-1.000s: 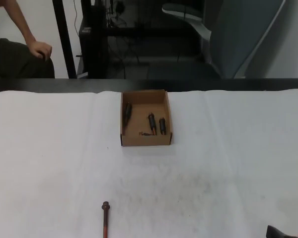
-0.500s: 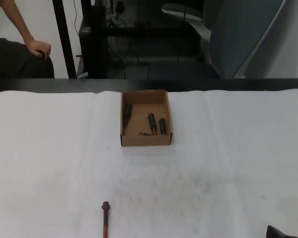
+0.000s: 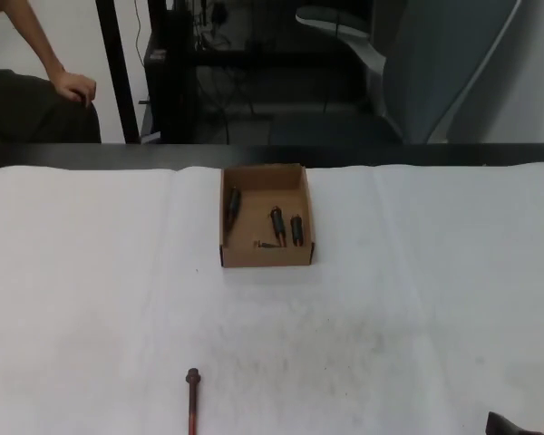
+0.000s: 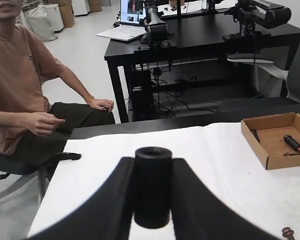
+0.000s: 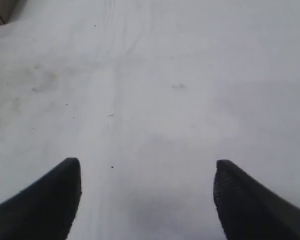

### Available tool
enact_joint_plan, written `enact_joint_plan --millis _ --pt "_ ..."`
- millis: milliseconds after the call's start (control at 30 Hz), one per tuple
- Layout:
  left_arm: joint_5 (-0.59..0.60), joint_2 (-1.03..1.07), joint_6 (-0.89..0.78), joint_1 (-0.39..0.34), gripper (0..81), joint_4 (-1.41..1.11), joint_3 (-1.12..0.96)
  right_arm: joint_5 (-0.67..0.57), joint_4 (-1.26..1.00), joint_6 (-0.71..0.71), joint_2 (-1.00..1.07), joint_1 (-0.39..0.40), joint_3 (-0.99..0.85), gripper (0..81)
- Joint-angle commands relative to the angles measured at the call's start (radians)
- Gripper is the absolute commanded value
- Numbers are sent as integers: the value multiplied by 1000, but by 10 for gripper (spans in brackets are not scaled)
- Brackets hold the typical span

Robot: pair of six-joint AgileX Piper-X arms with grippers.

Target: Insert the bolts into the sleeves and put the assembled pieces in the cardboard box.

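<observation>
My left gripper [image 4: 152,200] is shut on a black sleeve [image 4: 152,187], held upright above the white bench with its hollow end up. A reddish bolt [image 3: 192,399] lies loose on the cloth near the front edge; its head [image 4: 288,232] shows in the left wrist view. The cardboard box [image 3: 266,255] sits at the bench's far middle with several dark assembled pieces [image 3: 295,228] inside; it appears as the box [image 4: 260,150] in the left wrist view too. My right gripper [image 5: 147,192] hangs open just over bare cloth, and its fingertips [image 3: 503,423] peek in at the front right corner.
White cloth [image 3: 417,299] covers the whole bench. A black desk edge [image 3: 254,154] runs behind it. A seated person [image 4: 20,85] is off the bench's far left, touching nothing on it. An office chair [image 3: 417,63] stands behind at the right.
</observation>
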Motion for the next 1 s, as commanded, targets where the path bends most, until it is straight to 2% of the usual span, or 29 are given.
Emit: enact_joint_plan --millis 0,867,967 --pt "-20 11 -12 2 18 -11 -4 3 -7 9 11 -5 -10 18" --pt "-32 11 -12 2 18 -11 -4 3 -6 9 11 -5 -10 18" --pt "-32 11 -12 2 18 -11 -4 36 -6 8 11 -5 -10 18"
